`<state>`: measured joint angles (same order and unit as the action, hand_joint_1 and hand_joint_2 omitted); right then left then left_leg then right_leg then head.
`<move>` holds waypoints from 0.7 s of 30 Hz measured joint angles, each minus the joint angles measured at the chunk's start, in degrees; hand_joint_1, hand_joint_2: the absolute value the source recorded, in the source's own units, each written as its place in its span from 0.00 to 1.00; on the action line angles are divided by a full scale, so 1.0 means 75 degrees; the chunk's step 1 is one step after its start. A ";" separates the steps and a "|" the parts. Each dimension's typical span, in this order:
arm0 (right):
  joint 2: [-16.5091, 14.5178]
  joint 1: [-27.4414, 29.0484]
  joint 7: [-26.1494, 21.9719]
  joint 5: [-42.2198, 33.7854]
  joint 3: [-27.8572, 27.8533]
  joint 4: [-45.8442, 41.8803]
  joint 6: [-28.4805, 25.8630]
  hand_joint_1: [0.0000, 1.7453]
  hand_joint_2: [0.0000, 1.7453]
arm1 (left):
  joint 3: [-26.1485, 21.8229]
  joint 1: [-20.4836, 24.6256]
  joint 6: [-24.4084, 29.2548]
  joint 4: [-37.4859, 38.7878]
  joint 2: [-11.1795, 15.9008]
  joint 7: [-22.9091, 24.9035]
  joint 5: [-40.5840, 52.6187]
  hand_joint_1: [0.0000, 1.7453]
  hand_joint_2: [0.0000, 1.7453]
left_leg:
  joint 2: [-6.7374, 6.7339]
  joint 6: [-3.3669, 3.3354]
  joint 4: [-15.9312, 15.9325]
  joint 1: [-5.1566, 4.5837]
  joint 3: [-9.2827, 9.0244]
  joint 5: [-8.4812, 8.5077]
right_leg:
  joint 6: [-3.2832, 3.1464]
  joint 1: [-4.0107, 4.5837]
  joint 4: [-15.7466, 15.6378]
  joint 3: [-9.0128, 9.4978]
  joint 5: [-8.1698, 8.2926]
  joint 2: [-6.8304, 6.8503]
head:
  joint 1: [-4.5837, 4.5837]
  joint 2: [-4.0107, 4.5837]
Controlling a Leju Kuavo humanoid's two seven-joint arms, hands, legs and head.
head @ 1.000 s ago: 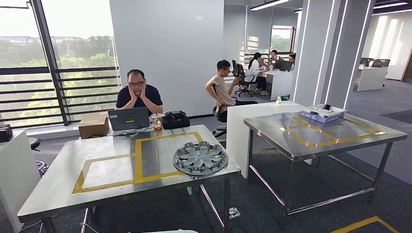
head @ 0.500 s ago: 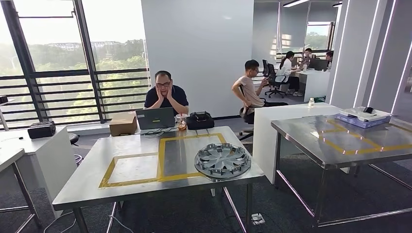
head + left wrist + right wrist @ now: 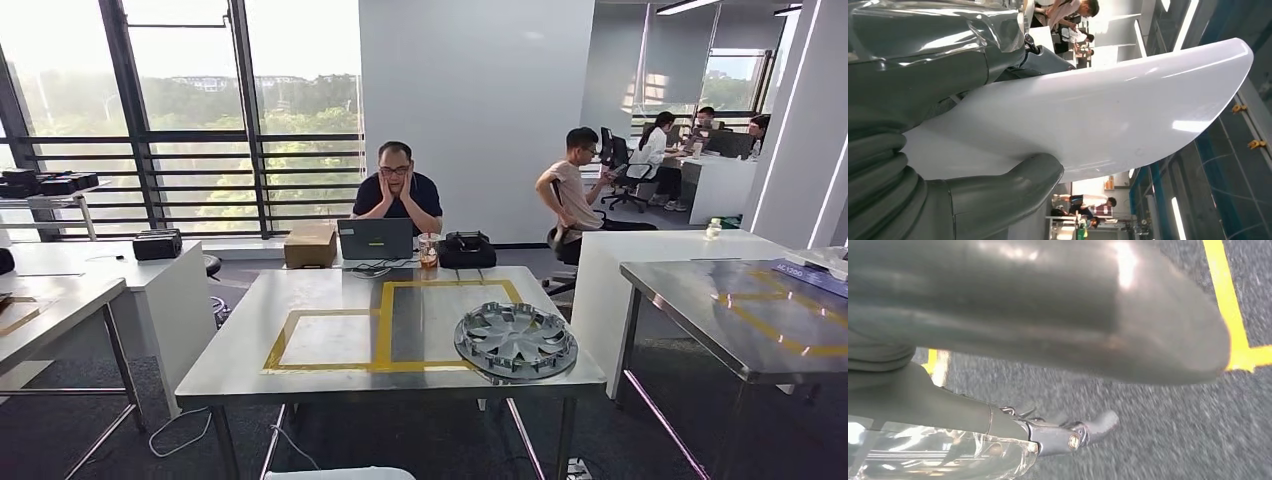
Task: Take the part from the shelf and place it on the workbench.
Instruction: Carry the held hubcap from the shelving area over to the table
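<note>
A: Where is the part?

B: The white part (image 3: 1108, 110) is in the left hand (image 3: 938, 150) — in the left wrist view its smooth curved panel runs out from the hand, with the thick grey thumb (image 3: 1008, 187) pressed against one face of it. In the head view a sliver of the same white edge shows at the bottom of the picture.

A: And the right hand?

B: The right hand (image 3: 1048, 325) hangs over dark grey carpet (image 3: 1158, 440) marked with yellow tape (image 3: 1233, 315). A broad grey thumb lies across the picture and one darker finger (image 3: 1098, 422) sticks out past it. I cannot tell whether that hand is spread or curled; nothing is visible in it.

A: What stands ahead?

B: A steel table (image 3: 330, 370) with yellow tape rectangles (image 3: 385, 325) on its top. A silver wheel cover (image 3: 516, 340) lies flat near its right front corner, overlapping the tape line. At the far edge sit a cardboard box (image 3: 310, 245), a laptop (image 3: 375, 239), a cup of drink (image 3: 429, 250) and a black bag (image 3: 467, 249), in a row.

A: Anyone there?

B: A person (image 3: 397, 195) sits behind the laptop, both hands on the cheeks. More people sit at desks further back on the right — a second steel table (image 3: 700, 310) stands to the right as well.
</note>
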<state>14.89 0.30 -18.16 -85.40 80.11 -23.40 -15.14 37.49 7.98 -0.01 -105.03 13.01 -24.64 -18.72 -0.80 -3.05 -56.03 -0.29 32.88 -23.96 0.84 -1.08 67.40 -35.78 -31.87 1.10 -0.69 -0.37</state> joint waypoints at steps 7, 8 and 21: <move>0.0147 -0.0063 -0.0076 0.0012 0.0058 -0.0109 -0.0187 0.00 0.00 | 0.0034 0.0040 0.0283 0.0160 -0.0079 -0.0190 -0.0076 1.00 1.00 | 0.0315 0.0155 -0.0154 0.0018 -0.0040 -0.0178 | 0.0342 -0.0115 -0.0936 0.0080 0.0791 -0.0127 | 0.0048 0.0000; 0.0149 -0.0095 -0.0077 0.0014 0.0075 -0.0109 -0.0162 0.00 0.00 | 0.0038 0.0044 0.0313 0.0162 -0.0079 -0.0220 -0.0083 1.00 1.00 | 0.0329 0.0196 -0.0199 0.0007 -0.0027 -0.0218 | 0.0299 -0.0113 -0.1172 0.0187 0.0882 -0.0133 | 0.0046 -0.0001; 0.0042 -0.0180 -0.0059 0.0014 0.0172 -0.0020 0.0106 0.00 0.00 | 0.0108 0.0053 0.0342 0.0304 0.0042 -0.0393 -0.0115 1.00 1.00 | 0.0124 0.0344 -0.1190 0.0097 0.0613 -0.0374 | -0.0083 -0.0082 -0.1246 0.0397 0.0799 -0.0128 | -0.0045 0.0000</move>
<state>15.20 -1.05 -18.61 -85.29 81.40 -23.55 -14.34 38.30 8.38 2.55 -102.75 13.32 -27.59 -19.58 0.13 -0.47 -64.96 0.43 37.48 -26.77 0.22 -1.69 58.06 -32.80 -25.88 0.13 -1.03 -0.37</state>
